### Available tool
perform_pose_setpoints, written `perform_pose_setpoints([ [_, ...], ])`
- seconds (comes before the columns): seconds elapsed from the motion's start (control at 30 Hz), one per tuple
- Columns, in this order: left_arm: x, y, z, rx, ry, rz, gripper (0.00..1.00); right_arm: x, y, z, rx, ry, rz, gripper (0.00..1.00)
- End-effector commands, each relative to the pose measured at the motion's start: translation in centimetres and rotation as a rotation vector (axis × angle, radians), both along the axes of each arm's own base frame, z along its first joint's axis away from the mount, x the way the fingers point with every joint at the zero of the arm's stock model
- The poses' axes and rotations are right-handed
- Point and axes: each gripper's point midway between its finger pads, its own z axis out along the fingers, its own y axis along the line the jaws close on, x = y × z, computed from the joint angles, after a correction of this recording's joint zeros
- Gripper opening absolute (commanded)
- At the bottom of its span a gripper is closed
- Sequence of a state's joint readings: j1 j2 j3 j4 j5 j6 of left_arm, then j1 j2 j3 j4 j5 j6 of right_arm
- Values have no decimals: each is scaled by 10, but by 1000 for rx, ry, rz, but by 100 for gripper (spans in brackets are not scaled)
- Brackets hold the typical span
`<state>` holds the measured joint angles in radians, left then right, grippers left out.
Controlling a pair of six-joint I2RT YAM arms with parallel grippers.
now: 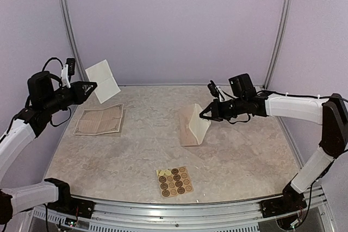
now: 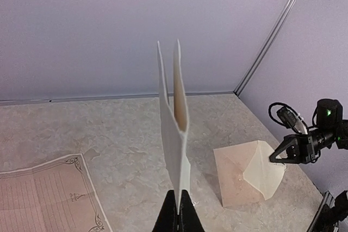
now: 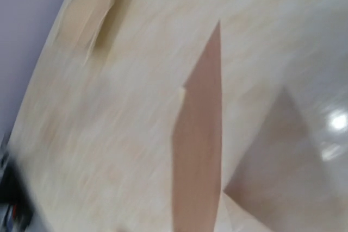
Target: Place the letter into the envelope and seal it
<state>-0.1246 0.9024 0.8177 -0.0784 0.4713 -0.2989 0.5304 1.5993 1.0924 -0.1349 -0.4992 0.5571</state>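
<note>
The letter (image 1: 102, 81), a folded white sheet, hangs in the air at the far left, pinched at the middle of its left edge by my shut left gripper (image 1: 91, 86). In the left wrist view the letter (image 2: 175, 129) stands upright from the shut fingertips (image 2: 178, 202), its two leaves parted at the top. The pale tan envelope (image 1: 190, 126) hangs in the air over mid-table with its whiter flap lifted. My right gripper (image 1: 204, 113) is shut on the flap's tip; the left wrist view also shows the envelope (image 2: 239, 175). The right wrist view is blurred and shows the flap (image 3: 198, 150) edge-on, fingers hidden.
A tan printed sheet (image 1: 99, 120) lies flat on the table under the left gripper. A tan sheet of round brown stickers (image 1: 174, 181) lies near the front edge. Walls and metal posts close the back and sides.
</note>
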Motion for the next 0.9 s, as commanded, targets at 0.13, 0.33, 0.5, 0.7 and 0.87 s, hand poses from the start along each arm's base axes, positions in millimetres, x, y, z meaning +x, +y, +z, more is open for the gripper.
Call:
perform_pose_setpoints([
  [0.13, -6, -21, -2, -26, -5, -121, 0, -65, 22, -34, -89, 111, 239, 0],
  [0.33, -25, -59, -8, 13, -8, -259, 0, -44, 17, -58, -198, 43, 215, 0],
  [0.5, -53, -98, -10, 15, -3, -382, 0, -15, 17, -57, -287, -64, 190, 19],
  [0.7, -95, -142, -5, -124, 17, -462, 0, 13, -15, -36, -437, -154, 7, 65],
  [0.87, -131, -171, 3, -227, 37, -518, 0, -20, -11, 41, -243, -297, 56, 83],
])
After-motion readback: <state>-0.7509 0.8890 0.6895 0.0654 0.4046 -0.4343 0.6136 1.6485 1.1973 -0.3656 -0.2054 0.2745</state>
